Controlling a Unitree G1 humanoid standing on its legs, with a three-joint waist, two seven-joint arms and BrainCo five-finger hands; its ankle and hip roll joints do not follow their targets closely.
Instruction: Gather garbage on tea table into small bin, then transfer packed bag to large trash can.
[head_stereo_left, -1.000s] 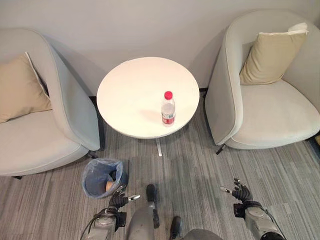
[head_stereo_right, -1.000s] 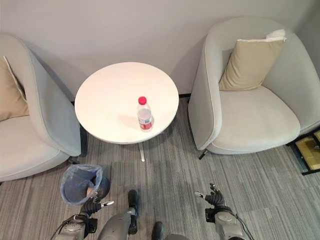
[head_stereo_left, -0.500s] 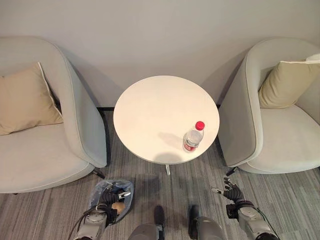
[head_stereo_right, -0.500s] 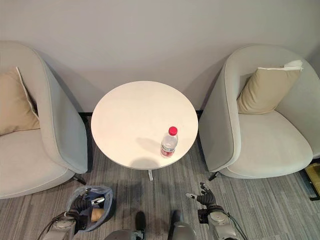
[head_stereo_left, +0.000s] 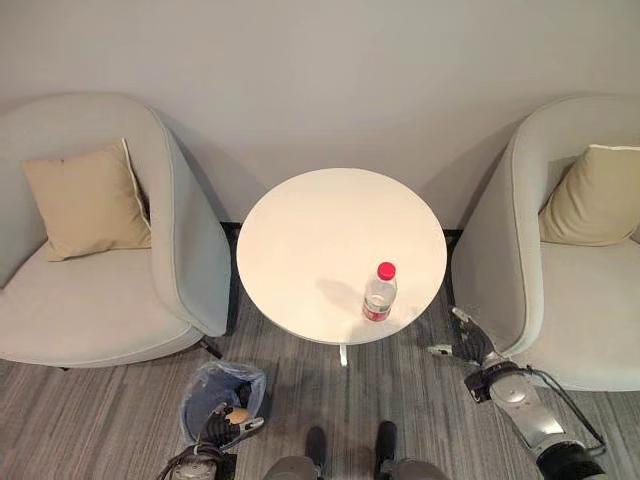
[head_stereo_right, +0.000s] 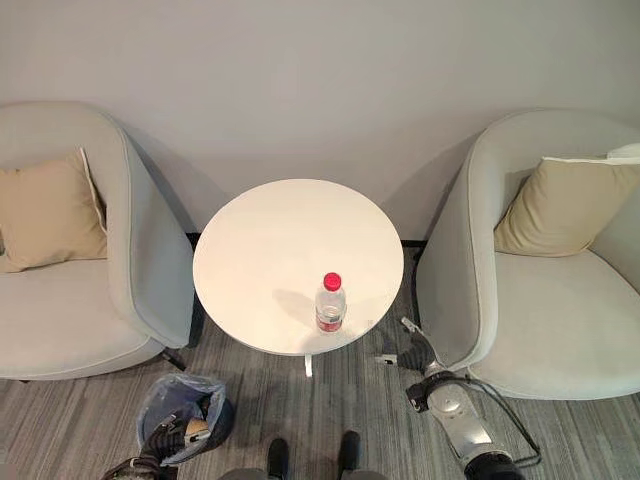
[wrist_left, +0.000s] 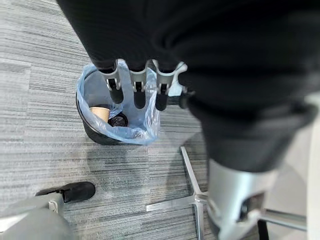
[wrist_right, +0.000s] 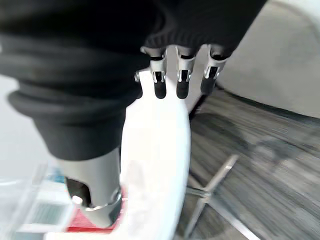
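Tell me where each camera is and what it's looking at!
Left eye view: on the head, looking down at the round table, bottle and small bin; both arms show.
Right eye view: beside it, same scene; right robot hand near the table edge.
Left wrist view: behind the left robot hand, facing down into the bin.
Right wrist view: behind the right robot hand, facing the table edge.
Shared: table, bin.

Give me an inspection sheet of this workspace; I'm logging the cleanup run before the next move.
Surface: round white tea table, bare apart from one item.
Job's things: water bottle with red cap upright near table's right front edge; small bin with blue bag on floor, paper cup inside.
Clutter: nothing seen.
Hands: left hand open above bin; right hand open beside table edge.
Cables: black ones along both robot arms.
Surroundings: two grey armchairs with tan cushions, striped carpet.
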